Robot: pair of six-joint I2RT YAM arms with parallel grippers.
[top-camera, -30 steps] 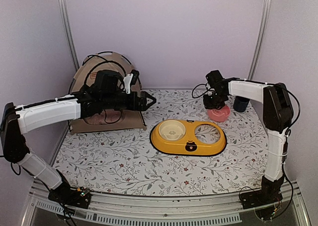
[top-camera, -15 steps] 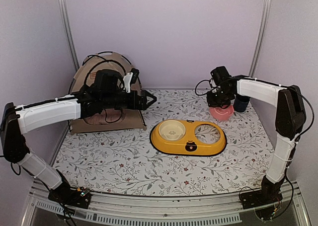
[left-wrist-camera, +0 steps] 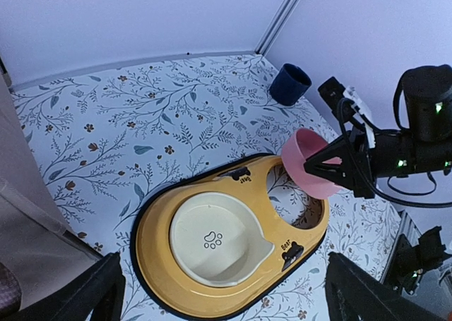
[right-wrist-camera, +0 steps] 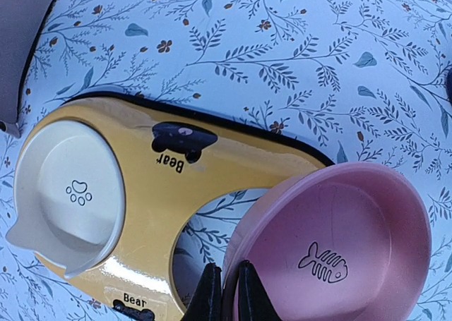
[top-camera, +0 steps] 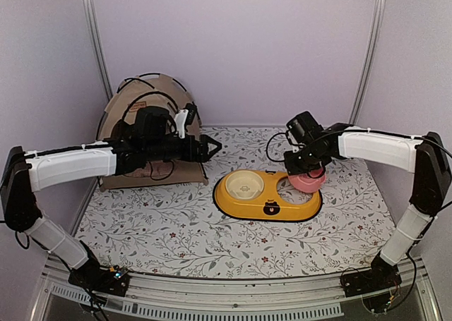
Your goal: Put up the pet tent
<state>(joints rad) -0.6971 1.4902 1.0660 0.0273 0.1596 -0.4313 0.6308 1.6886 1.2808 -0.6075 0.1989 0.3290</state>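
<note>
The pet tent, a tan fabric dome with thin black poles, stands at the back left, partly hidden by my left arm. My left gripper hovers open to the right of the tent, nothing between its jaws; in its wrist view the left gripper looks down on the feeder. My right gripper is shut on the rim of a pink bowl, held tilted over the empty right hole of the yellow feeder tray. In the right wrist view the right gripper pinches the pink bowl at its near edge.
A cream bowl sits in the feeder's left hole. A dark blue cup stands at the back right near the wall. The floral table cover spreads in front of the feeder. Metal frame posts rise at both back corners.
My right arm has carried the pink bowl from the back right, near the blue cup, forward and left to above the feeder's empty hole. The left arm has barely shifted.
</note>
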